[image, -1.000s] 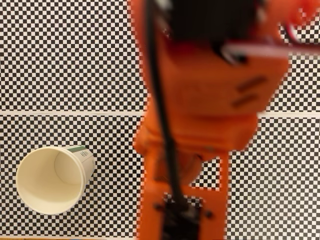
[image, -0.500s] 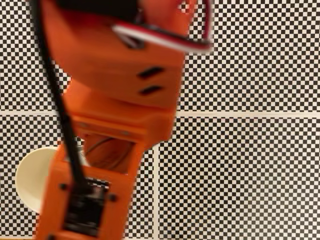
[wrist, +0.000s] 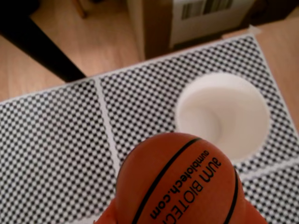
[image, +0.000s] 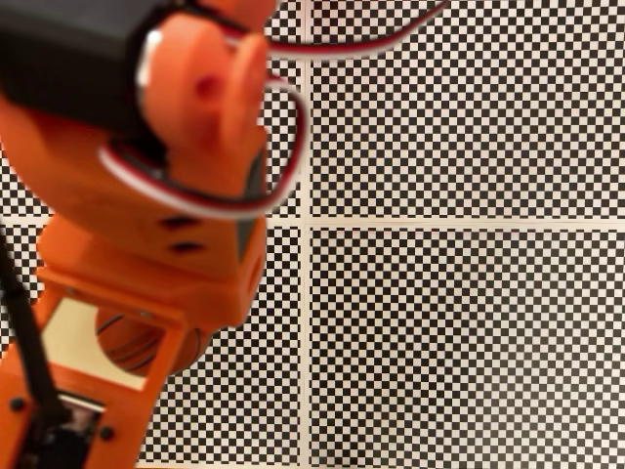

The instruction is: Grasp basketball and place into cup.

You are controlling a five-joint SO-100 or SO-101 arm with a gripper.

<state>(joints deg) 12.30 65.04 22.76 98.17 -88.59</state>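
Note:
In the wrist view the orange basketball (wrist: 180, 182), with black seams and print, sits at the bottom centre. My gripper (wrist: 180, 215) is shut on it, and orange fingers (wrist: 106, 217) show at its sides. The cream cup (wrist: 222, 114) stands upright up and to the right of the ball, its mouth open and its inside empty. The ball hangs above the board, short of the cup's rim. In the fixed view the orange arm (image: 146, 195) covers the left side. Through a gap in it I see the basketball (image: 132, 344) beside a patch of the cup (image: 70, 344).
A black-and-white checkered board (wrist: 56, 140) with white dividing lines (image: 309, 293) covers the table. Beyond its far edge in the wrist view lie a wooden floor, a cardboard box (wrist: 196, 18) with a barcode and a dark slanted leg (wrist: 42, 46).
The arm has swung from the centre-right to the left of the fixed view. It now covers the cup, which stood uncovered a second ago.

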